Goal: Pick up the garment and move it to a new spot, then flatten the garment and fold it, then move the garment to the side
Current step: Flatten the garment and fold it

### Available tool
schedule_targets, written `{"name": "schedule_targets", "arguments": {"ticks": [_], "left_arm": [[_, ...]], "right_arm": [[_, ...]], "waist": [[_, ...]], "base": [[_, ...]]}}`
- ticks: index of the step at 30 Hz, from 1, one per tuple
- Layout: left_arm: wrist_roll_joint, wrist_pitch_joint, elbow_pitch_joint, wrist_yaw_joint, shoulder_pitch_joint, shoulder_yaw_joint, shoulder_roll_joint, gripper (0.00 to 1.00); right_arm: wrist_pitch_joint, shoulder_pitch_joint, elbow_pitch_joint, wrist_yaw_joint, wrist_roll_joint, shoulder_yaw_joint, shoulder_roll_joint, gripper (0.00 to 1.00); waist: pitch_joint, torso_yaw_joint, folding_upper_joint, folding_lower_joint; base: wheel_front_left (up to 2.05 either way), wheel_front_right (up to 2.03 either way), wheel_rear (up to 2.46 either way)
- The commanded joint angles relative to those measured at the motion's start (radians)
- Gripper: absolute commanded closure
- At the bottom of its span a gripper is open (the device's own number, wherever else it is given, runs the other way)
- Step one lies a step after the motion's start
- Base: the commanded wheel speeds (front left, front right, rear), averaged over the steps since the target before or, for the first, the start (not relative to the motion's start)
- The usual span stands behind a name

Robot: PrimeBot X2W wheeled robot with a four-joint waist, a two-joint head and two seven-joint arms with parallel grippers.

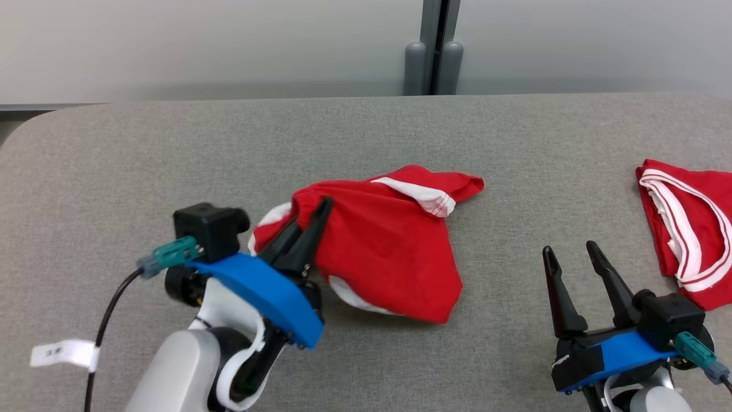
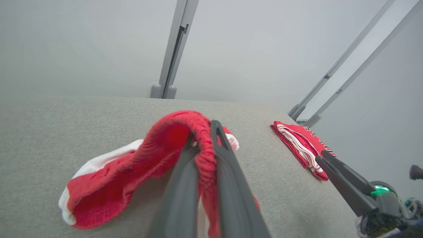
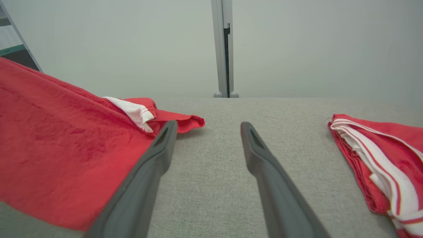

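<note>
A crumpled red garment (image 1: 389, 246) with white trim lies mid-table, its left edge lifted. My left gripper (image 1: 320, 212) is shut on that raised red hem, and the left wrist view shows the elastic edge (image 2: 203, 148) pinched between the two dark fingers, with the cloth (image 2: 109, 185) drooping to the table. My right gripper (image 1: 569, 252) stands open over bare table to the garment's right, holding nothing. Between its spread fingers (image 3: 158, 155) in the right wrist view is grey cloth surface, and the garment (image 3: 59, 138) lies to the left.
A second red garment (image 1: 689, 229) with white stripes lies folded at the table's right edge, also seen in the wrist views (image 2: 302, 145) (image 3: 380, 158). The grey table (image 1: 171, 160) reaches back to a pale wall with a grey post (image 1: 433, 51).
</note>
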Motion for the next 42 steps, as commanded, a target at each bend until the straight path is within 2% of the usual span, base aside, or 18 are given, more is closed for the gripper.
{"name": "schedule_targets", "arguments": {"ticks": [1,5,9,13,15,18,21,23,27,29,30,31,38,39,40,42], "left_arm": [[0.019,0.014,-0.011,0.007,-0.047,-0.012,-0.003,1.00],[0.038,0.017,0.032,0.017,-0.158,-0.048,-0.054,1.00],[0.044,-0.039,0.126,0.023,-0.302,-0.073,-0.094,1.00],[-0.054,-0.123,0.174,0.014,-0.402,-0.109,-0.109,1.00],[-0.123,-0.184,0.172,0.026,-0.434,-0.137,-0.110,1.00],[-0.213,-0.259,0.188,0.044,-0.438,-0.165,-0.109,1.00],[-0.251,-0.281,0.235,0.064,-0.395,-0.159,-0.109,1.00],[-0.277,-0.284,0.268,0.076,-0.346,-0.137,-0.092,1.00],[-0.280,-0.297,0.341,0.118,-0.233,-0.094,-0.015,1.00],[-0.247,-0.325,0.396,0.142,-0.199,-0.077,0.035,1.00],[-0.247,-0.325,0.396,0.142,-0.199,-0.077,0.035,1.00],[-0.209,-0.361,0.455,0.159,-0.186,-0.071,0.073,1.00],[-0.107,-0.490,0.628,0.194,-0.247,-0.067,0.118,1.00],[-0.082,-0.517,0.685,0.200,-0.272,-0.076,0.122,0.79],[-0.078,-0.521,0.711,0.201,-0.283,-0.080,0.118,0.00],[-0.081,-0.525,0.756,0.188,-0.304,-0.083,0.106,0.00]], "right_arm": [[-0.001,-0.001,-0.001,0.000,0.003,0.000,-0.001,0.00],[0.000,-0.013,0.004,0.000,0.008,0.010,-0.002,0.00],[-0.010,-0.022,0.016,0.000,0.016,0.027,-0.001,0.00],[-0.019,-0.016,0.030,0.000,0.022,0.028,-0.001,0.00],[-0.022,-0.015,0.034,0.000,0.024,0.027,-0.002,0.00],[-0.028,-0.013,0.037,0.000,0.026,0.027,-0.001,0.00],[-0.030,-0.011,0.039,0.000,0.029,0.023,-0.001,0.00],[-0.030,-0.014,0.040,0.000,0.030,0.029,-0.001,0.00],[-0.031,-0.022,0.039,0.000,0.032,0.039,-0.001,0.00],[-0.030,-0.027,0.037,0.000,0.030,0.043,-0.002,0.00],[-0.030,-0.027,0.037,0.000,0.030,0.043,-0.002,0.00],[-0.026,-0.034,0.035,0.000,0.026,0.048,-0.002,0.00],[-0.019,-0.054,0.027,0.000,0.024,0.074,-0.002,0.00],[-0.017,-0.064,0.027,0.000,0.025,0.082,-0.002,0.00],[-0.016,-0.068,0.027,0.000,0.025,0.087,-0.002,0.00],[-0.017,-0.067,0.031,0.000,0.025,0.084,-0.002,0.00]], "waist": [[0.000,0.002,-0.0001,0.0000],[-0.004,-0.003,-0.0001,0.0000],[-0.005,-0.027,-0.0001,0.0000],[-0.005,-0.048,-0.0001,0.0000],[-0.003,-0.054,-0.0001,0.0000],[0.000,-0.056,-0.0001,0.0000],[0.005,-0.048,-0.0001,0.0000],[0.009,-0.041,-0.0001,0.0000],[0.016,-0.026,-0.0001,0.0000],[0.021,-0.018,-0.0001,0.0000],[0.021,-0.018,-0.0001,0.0000],[0.029,-0.012,-0.0001,0.0000],[0.055,-0.016,-0.0001,0.0000],[0.062,-0.023,-0.0001,0.0000],[0.065,-0.028,-0.0001,0.0000],[0.067,-0.036,-0.0001,0.0000]], "base": [[0.00,0.00,0.00],[0.00,0.00,0.00],[0.00,0.00,0.00],[0.00,0.00,0.00],[0.00,0.00,0.00],[0.00,0.00,0.00],[0.00,0.00,0.00],[0.00,0.00,0.00],[0.00,0.00,0.00],[0.00,0.00,0.00],[0.00,0.00,0.00],[0.00,0.00,0.00],[0.00,0.00,0.00],[0.00,0.00,0.00],[0.00,0.00,0.00],[0.00,0.00,0.00]]}}
